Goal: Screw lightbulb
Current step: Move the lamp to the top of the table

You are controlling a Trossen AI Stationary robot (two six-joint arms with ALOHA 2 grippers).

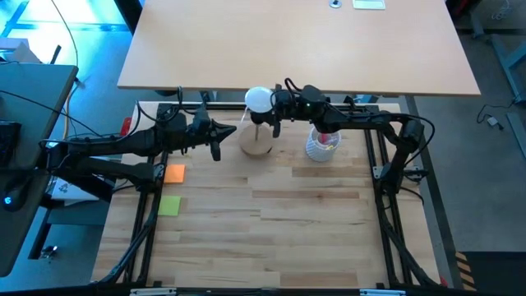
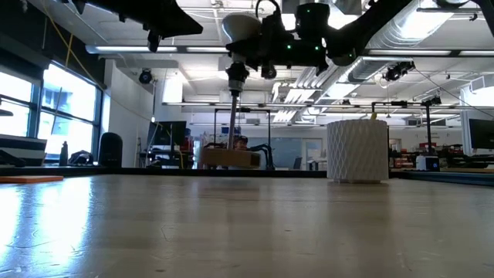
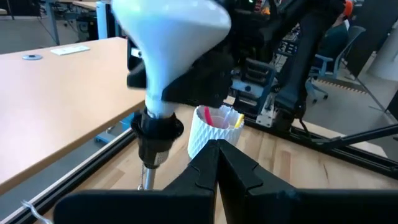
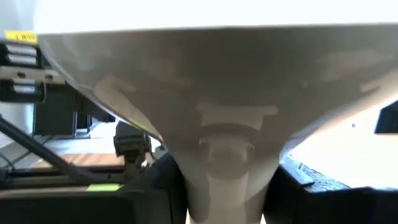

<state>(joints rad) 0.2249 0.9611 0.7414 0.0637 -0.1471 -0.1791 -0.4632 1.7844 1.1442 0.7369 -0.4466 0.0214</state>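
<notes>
The white lightbulb (image 1: 257, 99) stands globe up, its narrow neck (image 3: 155, 112) in the black socket (image 3: 159, 129) on top of a thin stem (image 2: 232, 116). The stem rises from a round wooden disc (image 1: 256, 141) near the table's far edge. My right gripper (image 1: 271, 105) reaches in from the right and is shut on the bulb. Left of the disc, my left gripper (image 1: 228, 130) is shut on nothing, pointing level toward the bulb and apart from it. My right gripper pinches the bulb's tapering lower part (image 4: 186, 168), just above the neck, between its two fingers (image 4: 152, 186), one on each side. The fingers come level from the table's right side. The bulb is upright, its neck down in the socket.
A white latticed cup (image 1: 322, 145) holding pink items stands right of the disc, under my right arm. An orange pad (image 1: 174, 173) and a green pad (image 1: 169, 205) lie at the table's left. A pale desk (image 1: 296, 41) stands beyond the far edge.
</notes>
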